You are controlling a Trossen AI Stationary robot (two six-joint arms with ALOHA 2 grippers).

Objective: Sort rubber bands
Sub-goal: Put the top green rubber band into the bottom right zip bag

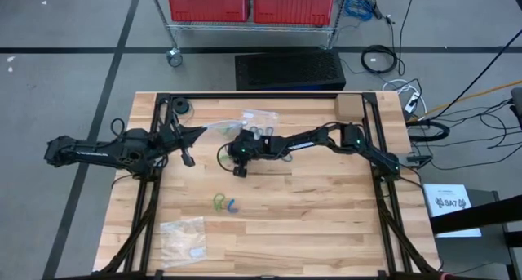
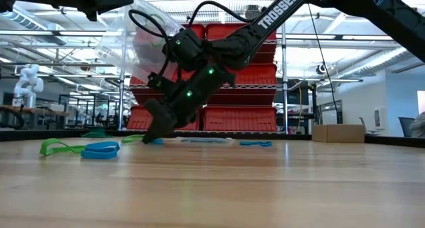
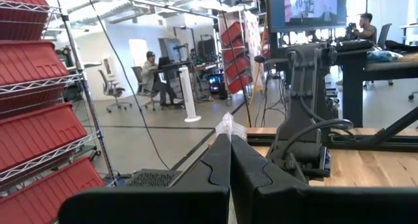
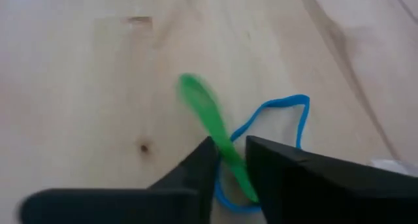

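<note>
While the right tool (image 4: 230, 160) sits low over the middle of the worktop (image 1: 326, 223), its 2 fingers are closing on a green rubber band (image 4: 208, 119), with a blue rubber band (image 4: 274, 119) lying on the wood just beside it. The green loop runs up out of the narrow gap between the jaws, so this looks like the pick-up step of the sorting, a single colour about to be teased away from its neighbour.

Over at 9 o'clock the left tool (image 1: 186, 152) hangs above the worktop with its fingers pressed together on a clear plastic bag (image 2: 136, 35), held up off the wood. Another clear bag (image 1: 183, 235) lies flat at 7 o'clock, and a small green and blue pair of bands (image 1: 224, 203) rests at about 6 o'clock from the right tool. More bands (image 1: 259, 133) lie by a third bag at 12 o'clock.

Next call, I'd judge: lift the green one clear, check the blue isn't snagged and dragged along, then carry it toward the held bag.
</note>
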